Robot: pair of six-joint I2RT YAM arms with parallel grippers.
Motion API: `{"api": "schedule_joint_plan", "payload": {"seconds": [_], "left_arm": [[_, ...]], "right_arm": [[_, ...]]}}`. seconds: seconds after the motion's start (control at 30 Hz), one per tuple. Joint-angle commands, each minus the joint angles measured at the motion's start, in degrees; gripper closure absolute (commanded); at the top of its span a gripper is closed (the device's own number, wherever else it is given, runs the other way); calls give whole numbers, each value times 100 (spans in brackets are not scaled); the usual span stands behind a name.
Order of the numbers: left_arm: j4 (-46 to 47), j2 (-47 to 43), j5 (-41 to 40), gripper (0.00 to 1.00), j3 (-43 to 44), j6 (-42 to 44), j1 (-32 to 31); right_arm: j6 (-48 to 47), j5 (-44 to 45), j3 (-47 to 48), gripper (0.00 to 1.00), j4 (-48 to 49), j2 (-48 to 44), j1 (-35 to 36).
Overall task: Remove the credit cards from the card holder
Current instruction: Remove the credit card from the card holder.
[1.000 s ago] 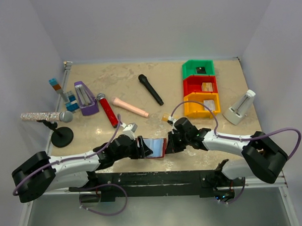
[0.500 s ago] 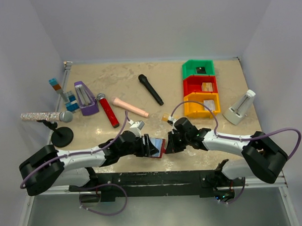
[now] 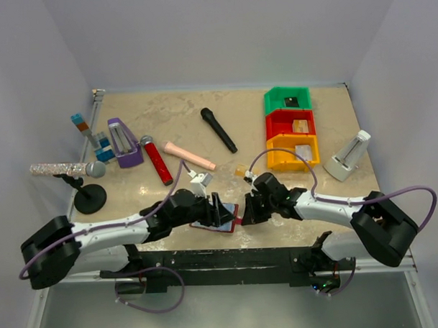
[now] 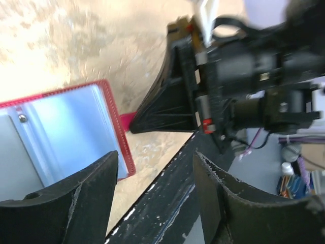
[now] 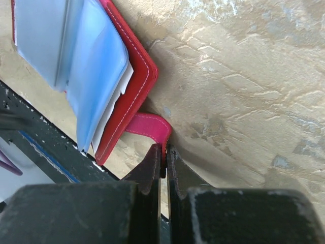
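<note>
The card holder (image 3: 227, 223) lies open at the table's front edge, dark red with pale blue sleeves (image 4: 61, 127). My right gripper (image 5: 164, 152) is shut on its small red tab (image 5: 150, 124) at the holder's right side. A white edge shows between the sleeves (image 5: 121, 89). My left gripper (image 4: 155, 190) hovers over the holder's right part, open, with only the table edge between its fingers. Small credit cards lie in the bins at the back right: a dark one in the green bin (image 3: 292, 102), a tan one in the red bin (image 3: 300, 125), a pale one in the yellow bin (image 3: 303, 151).
A black rail (image 3: 229, 257) runs along the near table edge just below the holder. Behind it lie a red microphone (image 3: 155, 160), a pink cylinder (image 3: 189, 156) and a black microphone (image 3: 218, 130). A purple metronome (image 3: 122, 143), a glitter microphone on a stand (image 3: 64, 169) and a white stand (image 3: 348, 156) sit at the sides.
My left arm has swung to the right and now reaches over the holder. The holder, earlier propped up between both grippers, now lies lower. My right gripper has kept its place.
</note>
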Motion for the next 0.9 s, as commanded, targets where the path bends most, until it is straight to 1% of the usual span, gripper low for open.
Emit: {"api": "schedule_joint_plan", "payload": {"seconds": [0.0, 0.17, 0.27, 0.33, 0.57, 0.77, 0.87], "left_arm": [[-505, -1354, -952, 34, -375, 81, 14], [-1367, -2446, -1726, 32, -823, -235, 75], [-1693, -2763, -2060, 32, -1035, -498, 93], [-1755, -2860, -2140, 32, -1175, -596, 102], [-1747, -2519, -2140, 30, -1132, -666, 102], [-1334, -2185, -1886, 30, -1070, -561, 102], [-1281, -2018, -1833, 30, -1027, -543, 102]], "right_arm": [[-144, 107, -72, 100, -17, -180, 23], [-232, 274, -55, 100, -263, -610, 23], [-311, 195, -11, 100, -395, -918, 23], [-355, 125, 33, 100, -448, -1068, 23], [-452, -112, 78, 100, -475, -1332, 23], [-444, -165, 34, 100, -422, -1323, 23], [-444, -165, 7, 100, -413, -1315, 23]]}}
